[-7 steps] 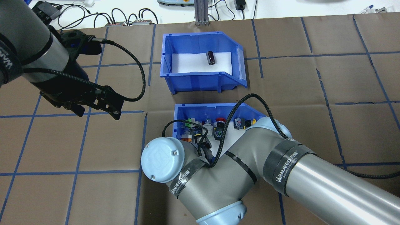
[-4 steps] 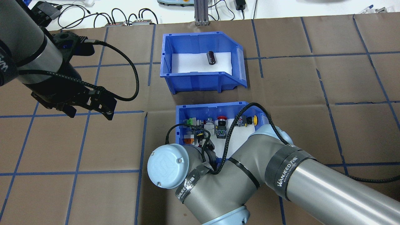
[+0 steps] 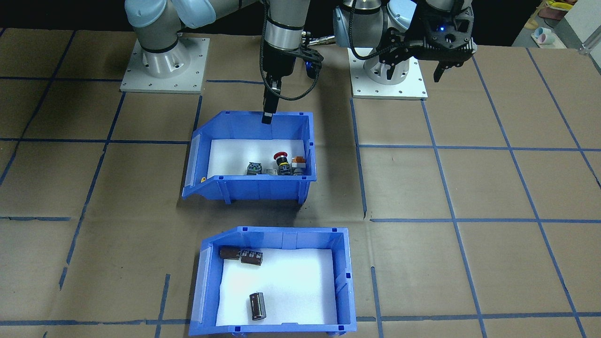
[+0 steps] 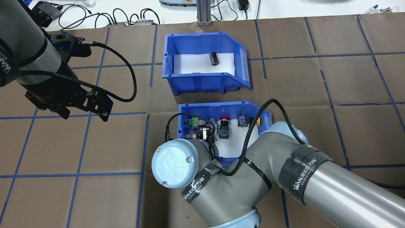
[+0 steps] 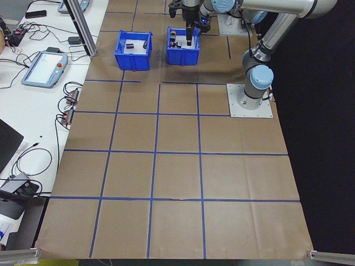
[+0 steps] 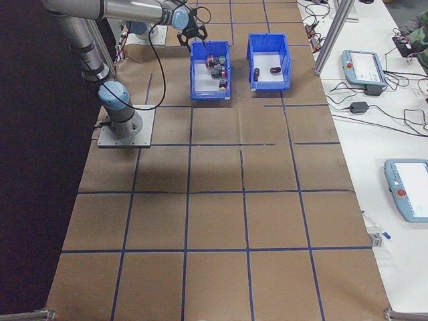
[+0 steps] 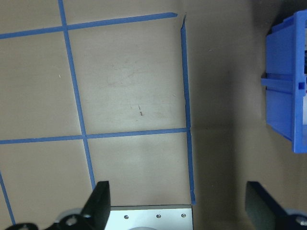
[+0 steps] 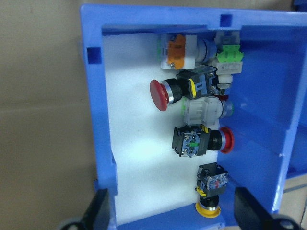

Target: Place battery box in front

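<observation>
The battery box (image 3: pixel 270 237), a blue bin with a white liner, holds three dark batteries (image 3: pixel 257 305) and stands on the table side far from the robot. In the overhead view, the battery box (image 4: pixel 202 39) shows one battery (image 4: pixel 214 59). My right gripper (image 3: pixel 266 114) hangs open over the rear wall of the other blue bin, the switch bin (image 3: pixel 249 185). In the right wrist view its fingers (image 8: pixel 98 211) are spread wide above the switches. My left gripper (image 4: pixel 84 114) is open over bare table, well left of both bins.
The switch bin (image 4: pixel 218 107) sits between the battery box and the robot, a narrow gap apart. Two base plates (image 3: pixel 164 65) lie behind it. Cables and a metal post (image 4: pixel 204 12) line the far table edge. Taped brown paper extends on both sides.
My right arm has drawn back toward the robot, uncovering more of the switch bin. My left arm has shifted left, away from the bins. The battery box has not moved.
</observation>
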You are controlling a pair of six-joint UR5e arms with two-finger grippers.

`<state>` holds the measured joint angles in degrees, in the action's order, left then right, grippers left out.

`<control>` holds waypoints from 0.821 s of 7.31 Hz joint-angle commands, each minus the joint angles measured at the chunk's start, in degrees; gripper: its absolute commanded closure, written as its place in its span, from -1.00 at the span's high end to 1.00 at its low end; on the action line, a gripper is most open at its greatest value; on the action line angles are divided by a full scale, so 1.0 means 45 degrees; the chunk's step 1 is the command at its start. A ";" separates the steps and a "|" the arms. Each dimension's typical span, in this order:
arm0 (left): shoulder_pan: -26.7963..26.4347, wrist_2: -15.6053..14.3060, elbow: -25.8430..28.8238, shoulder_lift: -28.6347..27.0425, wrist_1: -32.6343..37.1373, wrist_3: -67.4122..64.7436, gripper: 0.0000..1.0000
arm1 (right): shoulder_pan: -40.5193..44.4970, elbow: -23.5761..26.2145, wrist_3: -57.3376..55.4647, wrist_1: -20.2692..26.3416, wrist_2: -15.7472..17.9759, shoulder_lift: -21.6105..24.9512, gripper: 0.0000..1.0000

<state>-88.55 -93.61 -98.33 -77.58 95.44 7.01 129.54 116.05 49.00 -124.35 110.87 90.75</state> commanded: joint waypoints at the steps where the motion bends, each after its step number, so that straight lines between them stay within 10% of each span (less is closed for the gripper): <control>1: -0.0009 0.0041 -0.0217 0.0051 -0.0642 0.0180 0.99 | -0.1803 -0.0027 -0.0319 0.1570 -0.0358 0.1759 1.00; 6: -0.0009 0.0589 -0.0375 0.0286 -0.0760 0.0219 0.99 | -0.7666 -0.0182 -0.4057 0.2497 -0.2293 0.2938 1.00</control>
<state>-88.59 -90.87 -100.00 -76.43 91.97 7.95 100.20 115.62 38.40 -113.20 102.03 103.32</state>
